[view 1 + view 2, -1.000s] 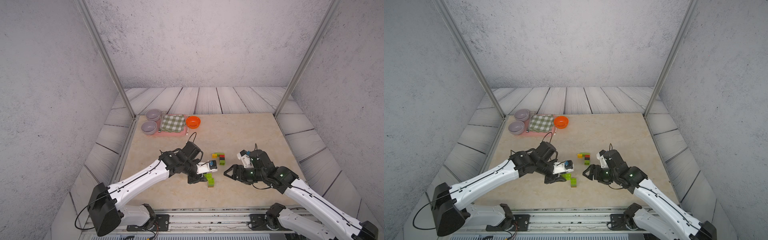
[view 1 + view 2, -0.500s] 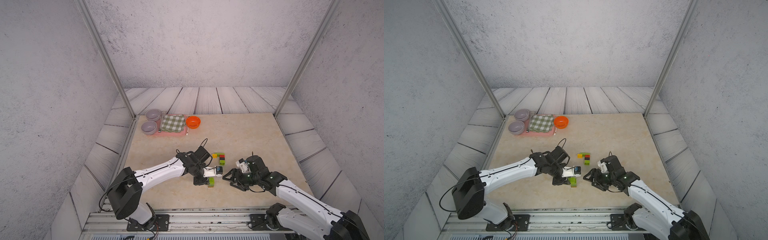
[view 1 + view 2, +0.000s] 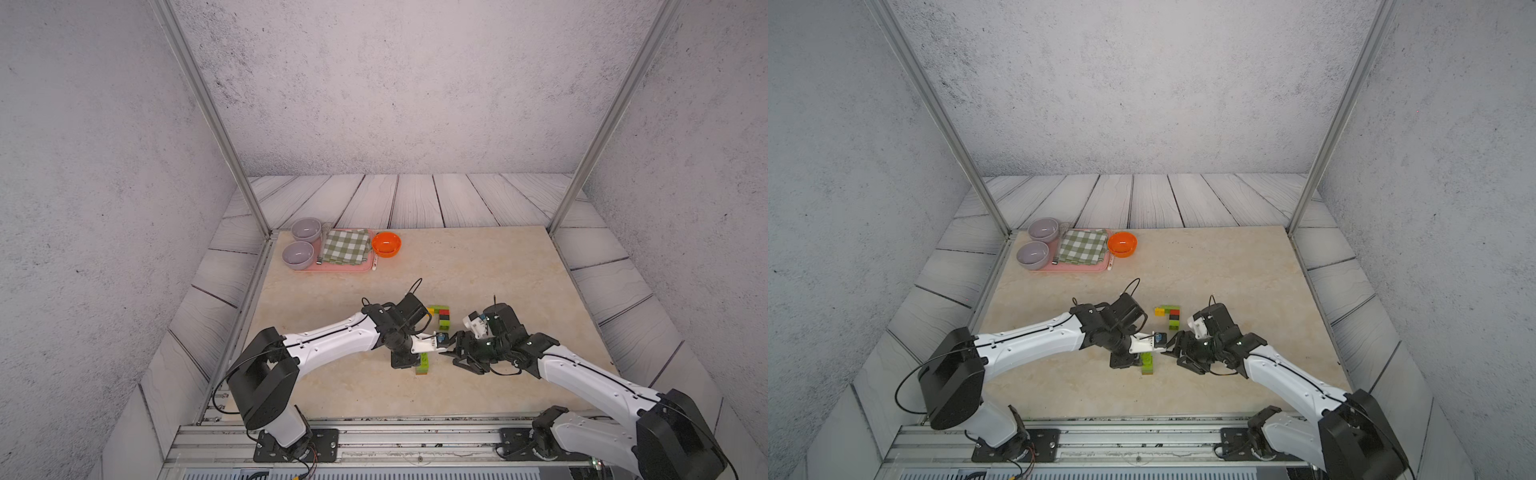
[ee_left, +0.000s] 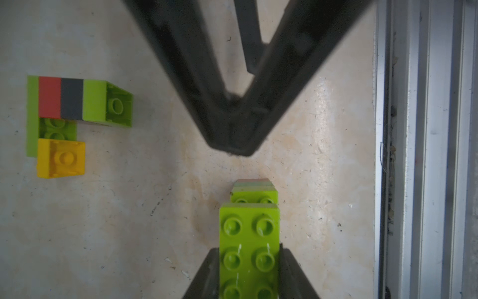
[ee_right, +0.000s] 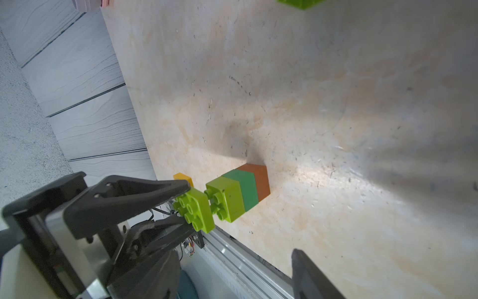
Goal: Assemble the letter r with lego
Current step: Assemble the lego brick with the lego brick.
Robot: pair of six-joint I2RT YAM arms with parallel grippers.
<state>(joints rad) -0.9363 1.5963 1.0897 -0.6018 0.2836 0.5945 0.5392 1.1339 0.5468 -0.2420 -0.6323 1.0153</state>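
Lego, item one: long lime brick (image 4: 249, 240), pinched between the fingers of the left claw (image 4: 249, 252), studs up toward the wrist camera, low over the table (image 3: 498, 270) near its front edge. Item two: stack of three (image 5: 240, 194), lime, dark green and brown, standing upright just under the held brick with its studded end close against it; contact cannot be told. Item three: flat piece of five (image 3: 441, 316), two lime, one red, one black, one yellow, farther back on the table. One more yellow brick (image 5: 182, 178) shows partly behind the left claw. Left arm (image 3: 332, 343): stretched low, wrist bent, claw pointing down. Right arm (image 3: 582, 374): low, with the right claw (image 3: 455, 358) spread and empty, aimed at the left claw. Far corner: two grey bowls (image 3: 306, 228), one checked cloth (image 3: 347, 246), one pink tray (image 3: 345, 268), one orange bowl (image 3: 386, 244).
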